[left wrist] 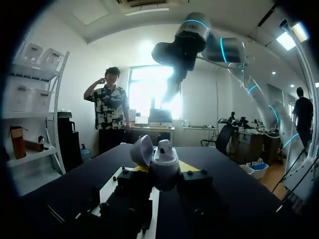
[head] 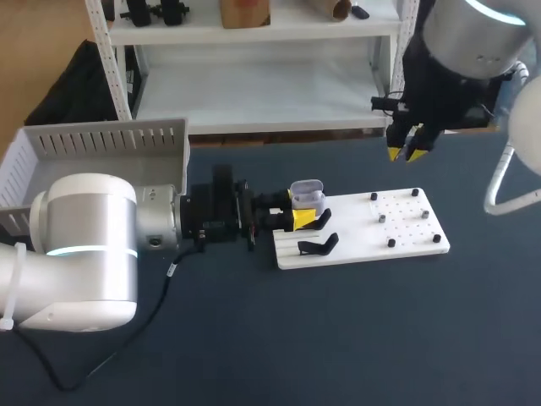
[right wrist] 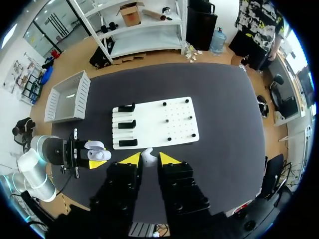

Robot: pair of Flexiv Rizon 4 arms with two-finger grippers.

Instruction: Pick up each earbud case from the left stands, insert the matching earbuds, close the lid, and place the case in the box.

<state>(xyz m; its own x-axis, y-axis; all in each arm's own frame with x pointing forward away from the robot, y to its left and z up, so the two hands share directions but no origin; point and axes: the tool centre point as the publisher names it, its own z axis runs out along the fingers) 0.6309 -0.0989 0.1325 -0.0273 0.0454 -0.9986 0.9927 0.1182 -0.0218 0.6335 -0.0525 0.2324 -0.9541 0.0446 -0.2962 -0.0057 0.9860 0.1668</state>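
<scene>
My left gripper (head: pixel 301 213) is shut on a white earbud case (head: pixel 307 193), held over the left end of the white board (head: pixel 397 241). In the left wrist view the case (left wrist: pixel 160 160) sits between the dark fingers with its lid open and tipped back. My right gripper (head: pixel 407 153) hangs high above the board's far right corner. In the right wrist view a small white earbud (right wrist: pixel 147 156) is pinched between its yellow tips. Black stands (head: pixel 319 245) line the board's left side, and small pegs (head: pixel 382 217) dot its right half.
A grey slatted box (head: pixel 93 161) stands at the back left of the dark table, behind my left arm. In the right wrist view the box (right wrist: pixel 67 97) lies left of the board (right wrist: pixel 169 124).
</scene>
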